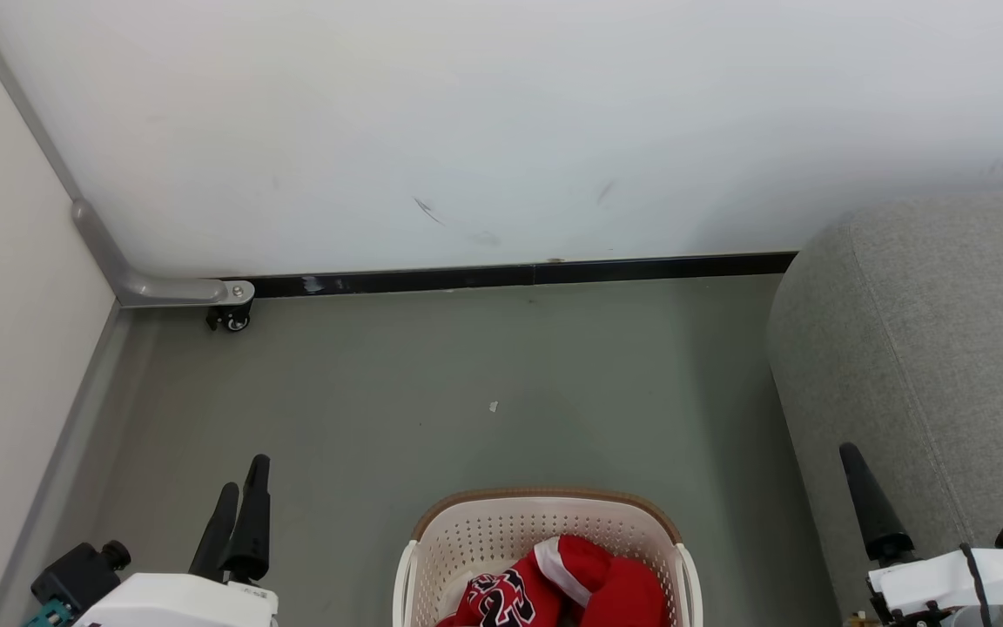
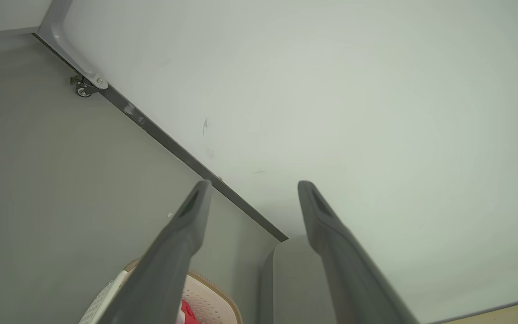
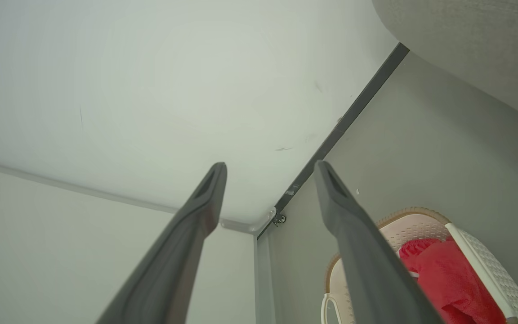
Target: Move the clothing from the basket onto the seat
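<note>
Between the left fingers (image 1: 251,514) and right fingers (image 1: 872,505), both pairs spread apart and empty, the basket (image 1: 545,498) holds crumpled clothing (image 1: 606,583), long axis unclear, cut off below; the seat (image 1: 928,348) lies beside the right fingers.

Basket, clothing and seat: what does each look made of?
The basket looks like matte cream moulded plastic, judging by its rows of holes. The clothing seems soft red fabric, crumpled in folds. The seat appears upholstered in light-grey woven cloth, visibly grainy.
</note>
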Available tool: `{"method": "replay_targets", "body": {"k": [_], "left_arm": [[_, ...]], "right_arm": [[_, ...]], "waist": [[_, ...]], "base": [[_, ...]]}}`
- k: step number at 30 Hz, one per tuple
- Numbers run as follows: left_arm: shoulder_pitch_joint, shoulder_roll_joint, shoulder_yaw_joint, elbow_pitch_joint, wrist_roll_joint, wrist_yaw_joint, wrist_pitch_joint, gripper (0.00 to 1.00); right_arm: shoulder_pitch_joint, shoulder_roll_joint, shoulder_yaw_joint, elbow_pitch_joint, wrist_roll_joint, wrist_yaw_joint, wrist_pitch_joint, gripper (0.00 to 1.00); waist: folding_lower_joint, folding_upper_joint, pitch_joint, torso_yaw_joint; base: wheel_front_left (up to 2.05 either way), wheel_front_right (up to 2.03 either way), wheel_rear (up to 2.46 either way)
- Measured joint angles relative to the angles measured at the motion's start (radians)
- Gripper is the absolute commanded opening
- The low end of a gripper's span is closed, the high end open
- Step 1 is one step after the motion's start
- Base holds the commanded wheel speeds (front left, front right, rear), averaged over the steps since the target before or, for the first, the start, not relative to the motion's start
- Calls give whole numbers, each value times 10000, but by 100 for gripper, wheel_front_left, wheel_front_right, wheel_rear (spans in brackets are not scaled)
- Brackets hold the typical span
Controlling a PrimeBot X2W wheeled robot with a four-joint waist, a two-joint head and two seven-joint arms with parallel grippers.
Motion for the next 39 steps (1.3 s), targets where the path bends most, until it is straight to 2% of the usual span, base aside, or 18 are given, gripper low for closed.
{"method": "replay_targets", "body": {"k": [6,14,19,27,39], "left_arm": [[0,29,-295,-259,1223,104,-226,100],[2,86,-713,-523,2924,353,-510,100],[6,148,-1014,-635,4243,683,-750,100],[15,180,-1310,-662,5812,1135,-1012,100],[18,207,-1778,-602,7749,1762,-1453,100]], "right_arm": [[6,4,65,-125,-1212,0,-209,100],[20,13,159,-257,-2863,0,-485,100],[88,21,215,-299,-3990,0,-667,100],[240,33,228,-330,-5474,0,-924,100],[246,35,257,-374,-7325,2,-1216,100]], "waist": [[-26,0,-9,4],[-98,0,-11,21],[-140,0,-14,30],[-161,0,-48,24],[-166,0,-96,11]], "base": [[0,0,0],[0,0,0],[0,0,0],[0,0,0],[0,0,0]]}}
